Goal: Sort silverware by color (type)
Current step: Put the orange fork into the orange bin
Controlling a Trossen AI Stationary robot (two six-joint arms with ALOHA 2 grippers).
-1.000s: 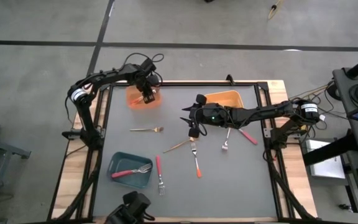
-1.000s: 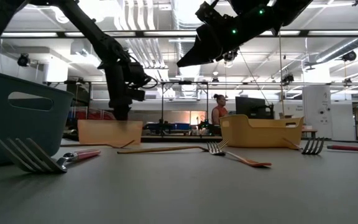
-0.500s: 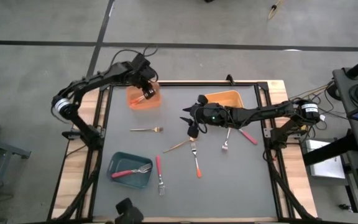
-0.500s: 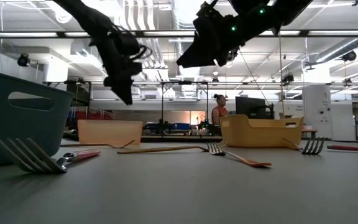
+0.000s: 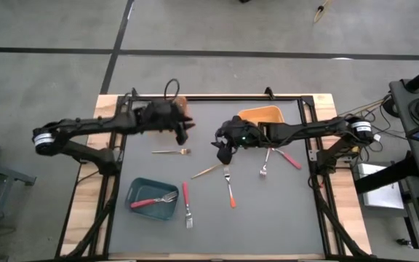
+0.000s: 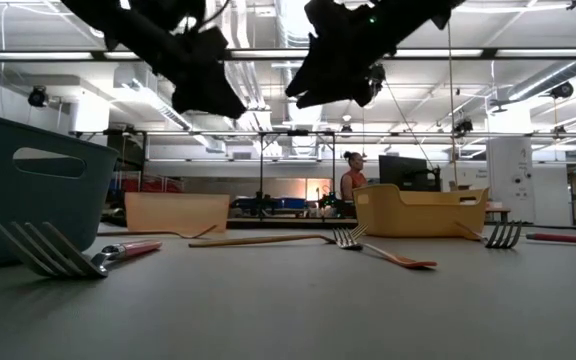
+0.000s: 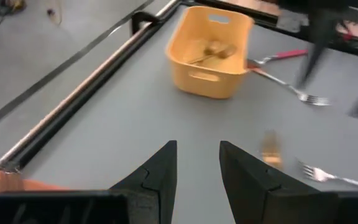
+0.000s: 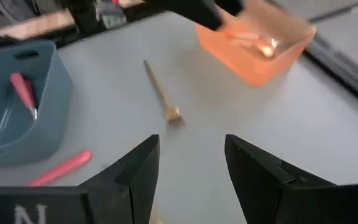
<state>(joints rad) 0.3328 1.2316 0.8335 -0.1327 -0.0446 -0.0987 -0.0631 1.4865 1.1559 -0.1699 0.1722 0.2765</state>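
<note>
Quick count from above: six forks loose on the table. That's two red-handled forks, one orange-handled fork, two gold forks and one metal-looking fork. Three bins: teal bin, yellow-orange bin, orange bin. The teal one holds at least one more red-handled fork; can't count what's in the other two.

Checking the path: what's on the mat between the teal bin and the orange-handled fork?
In the high view, one red-handled fork lies between the teal bin and the orange-handled fork; otherwise bare mat.
</note>
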